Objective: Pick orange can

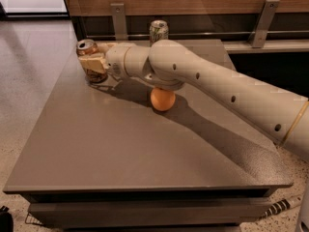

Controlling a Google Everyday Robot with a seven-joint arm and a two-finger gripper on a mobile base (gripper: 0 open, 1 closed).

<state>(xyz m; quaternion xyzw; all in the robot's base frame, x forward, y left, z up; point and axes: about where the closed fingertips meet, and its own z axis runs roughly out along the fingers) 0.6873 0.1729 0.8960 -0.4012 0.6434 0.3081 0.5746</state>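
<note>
**Operator:** Where is the hand?

**Spotter:** Your hand is right up against the slim copper-orange drink can with the silver top. It overlaps the can's body on the side facing the camera, with the silver rim showing just above it. I cannot tell how widely the hand is set, or whether it already grips the can.

**Operator:** And the can itself?

**Spotter:** It stands upright on the grey table, apparently not lifted. The cream-coloured arm stretches away from the can towards the camera's right. Under the arm, a good way from the orange can on that same side, sits a round orange fruit. A pale green-white can stands further back than the fruit, well apart from the orange can.

**Operator:** So which step am I on?

**Spotter:** As I judge it, you are at the grasp: the reach looks finished and the lift has not begun.

**Operator:** What does the next move call for?

**Spotter:** Make sure the hand is settled around the middle of the can, then close firmly and raise it straight up. A slim can tips easily, so avoid any sideways push. Keep your arm's underside off the fruit as you lift.
</note>
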